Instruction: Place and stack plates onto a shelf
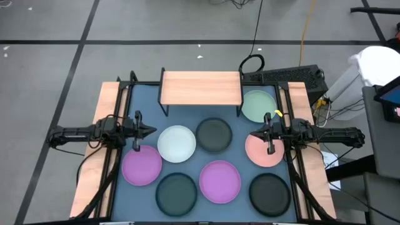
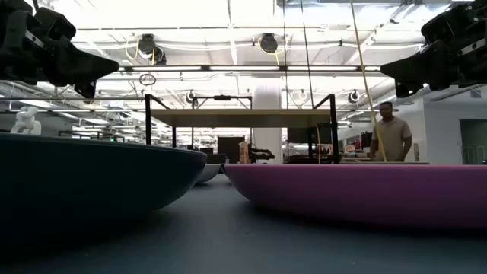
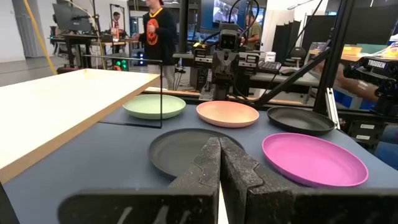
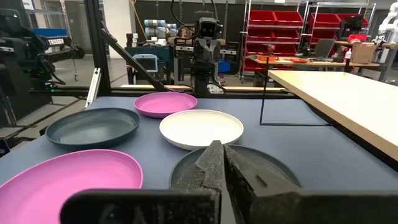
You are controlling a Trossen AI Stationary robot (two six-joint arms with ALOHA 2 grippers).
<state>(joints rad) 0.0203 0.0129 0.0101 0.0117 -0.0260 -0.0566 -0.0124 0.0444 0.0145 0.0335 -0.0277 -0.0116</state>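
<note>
Light-wood shelf (image 1: 201,86): stood at the table's (image 1: 187,112) far edge, with nothing carried on its board.
Plates: all eight are laid singly on the table, none stacked.
Far right corner: mint green plate (image 1: 257,105), with the pink plate (image 1: 264,150) nearer.
Middle: white plate (image 1: 176,143) and a charcoal plate (image 1: 214,134).
Near edge: two purple plates (image 1: 142,165) (image 1: 220,181) and two charcoal plates (image 1: 176,191) (image 1: 269,191).
Left gripper (image 1: 150,130): held above the left edge, fingers pressed together, nothing gripped.
Right gripper (image 1: 255,134): held above the pink plate, fingers together, nothing gripped.

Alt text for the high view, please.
Eight plates lie on the blue-grey table before an empty wooden shelf; none is stacked. The left gripper and the right gripper, both shut, hover at opposite sides.
</note>
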